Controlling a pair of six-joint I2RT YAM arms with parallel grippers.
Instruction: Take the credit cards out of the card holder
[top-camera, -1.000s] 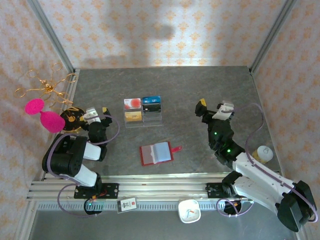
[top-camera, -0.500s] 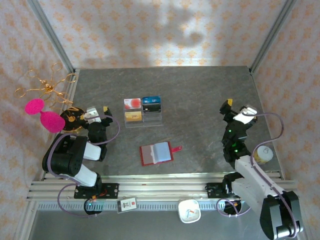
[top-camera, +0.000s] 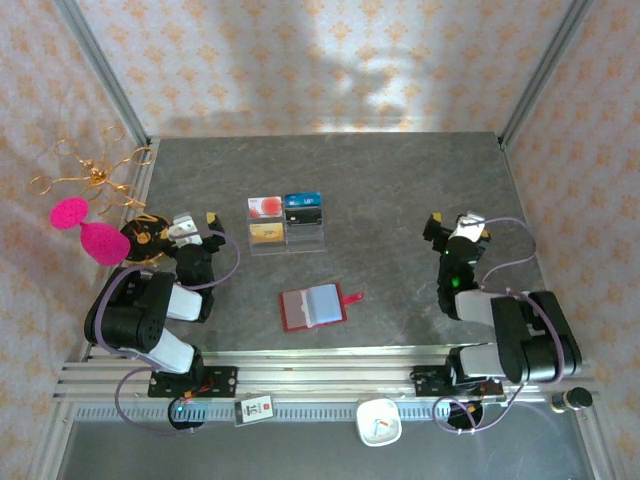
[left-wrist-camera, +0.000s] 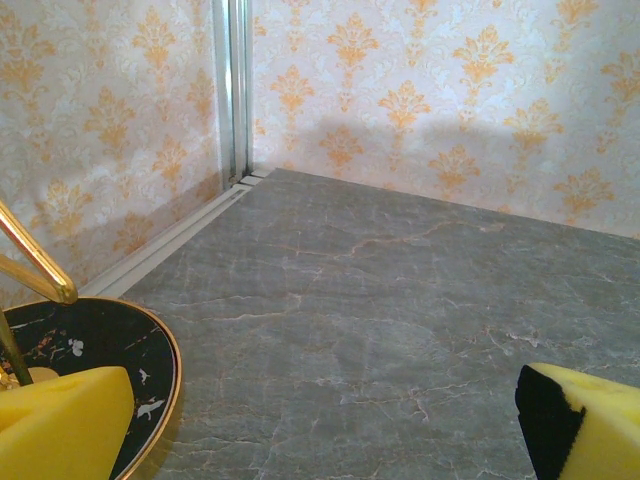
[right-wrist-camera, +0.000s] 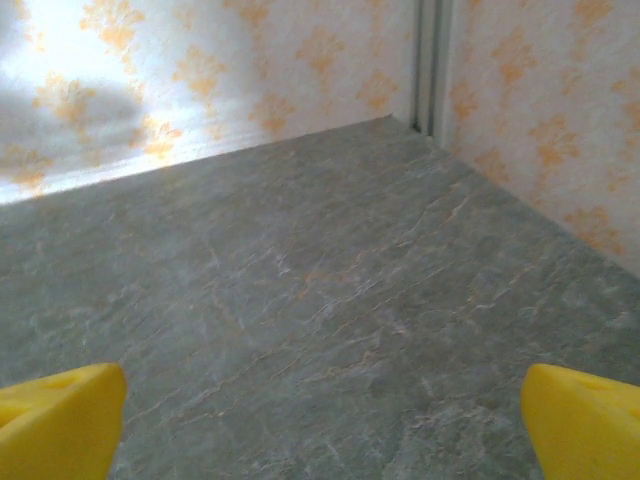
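Both arms sit folded close to their bases at the near edge. The left gripper (left-wrist-camera: 315, 410) and the right gripper (right-wrist-camera: 322, 405) are each spread wide with nothing between the jaws, only bare grey marbled table (top-camera: 400, 180) ahead of them. The small red leather-like card holder (top-camera: 312, 307) lies open and flat near the middle of the table, towards the near edge. It is between the two arms and well apart from both, with its red snap tab (top-camera: 352, 297) sticking out to the right. From here I can't tell whether any card sits in its pale grey sleeves. A gold credit card (top-camera: 264, 232) shows in the near-left slot of the clear acrylic tiered stand (top-camera: 305, 236) just beyond it. The trouble I'd expect is the holder itself: it looks light and nothing pins it, so a pull on a snug card would likely drag or fold it unless the other gripper holds it down. A careless reach could clip the stand, and the left gripper sits just beside a black gold-rimmed plate (left-wrist-camera: 100, 340).
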